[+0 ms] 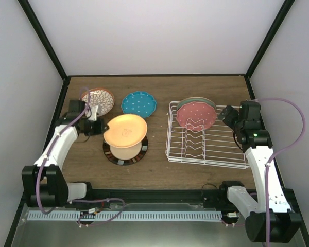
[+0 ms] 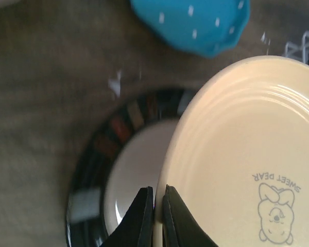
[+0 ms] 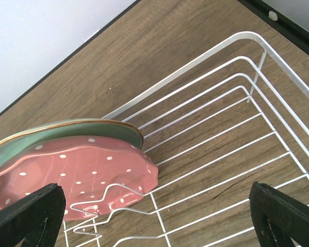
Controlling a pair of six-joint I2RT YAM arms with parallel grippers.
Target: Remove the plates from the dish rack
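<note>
Left gripper [image 2: 157, 194] clamped on the rim of the peach bear plate [image 1: 125, 130], held over the dark-rimmed plate [image 1: 113, 155] on the table; right gripper [image 1: 226, 116], jaws wide apart, beside the dish rack [image 1: 208, 154], where the red-pink dotted plate [image 1: 196, 116] and pale green plate [image 1: 188, 102] lean.

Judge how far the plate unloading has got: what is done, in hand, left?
Done: the petal-patterned plate, teal dotted plate and dark-rimmed plate lie on the table. In hand: the left gripper is shut on the peach bear plate, over the dark-rimmed plate. Left: the pink dotted plate and green plate sit in the dish rack; the right gripper is open.
</note>
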